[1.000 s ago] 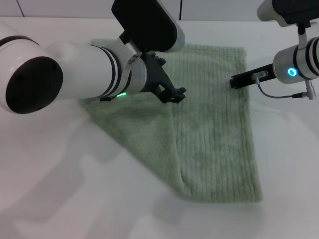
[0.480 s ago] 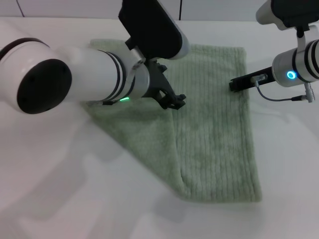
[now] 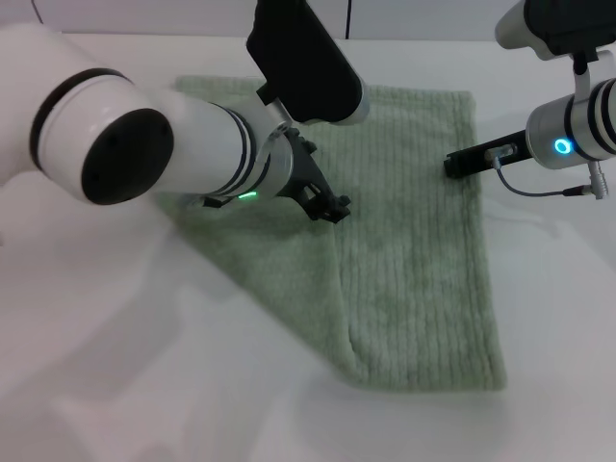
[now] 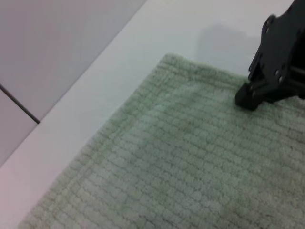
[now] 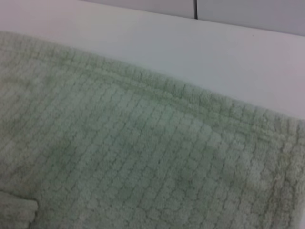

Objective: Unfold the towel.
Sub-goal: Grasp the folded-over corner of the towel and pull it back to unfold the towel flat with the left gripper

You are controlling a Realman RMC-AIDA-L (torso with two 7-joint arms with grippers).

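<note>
The pale sage-green ribbed towel [image 3: 414, 250] lies on the white table, with a folded flap on its left side whose edge runs down the middle. My left gripper [image 3: 327, 205] is open, low over the top of that fold edge. My right gripper [image 3: 452, 164] is shut, at the towel's right edge near the far corner; I cannot tell if it touches the cloth. The left wrist view shows the towel's far corner [image 4: 176, 143] with the right gripper [image 4: 248, 98] over it. The right wrist view shows the towel's hemmed edge [image 5: 190, 95] and ribbed surface, with the table and wall behind.
The white table [image 3: 144, 366] surrounds the towel, with bare surface at the front and left. My left arm's large white forearm [image 3: 144, 154] hides the towel's far left part. A wall with a dark seam [image 4: 19, 107] stands behind the table.
My left gripper has moved a little nearer and lower along the fold edge, and its forearm has swung further into view. The right gripper and the towel have not moved.
</note>
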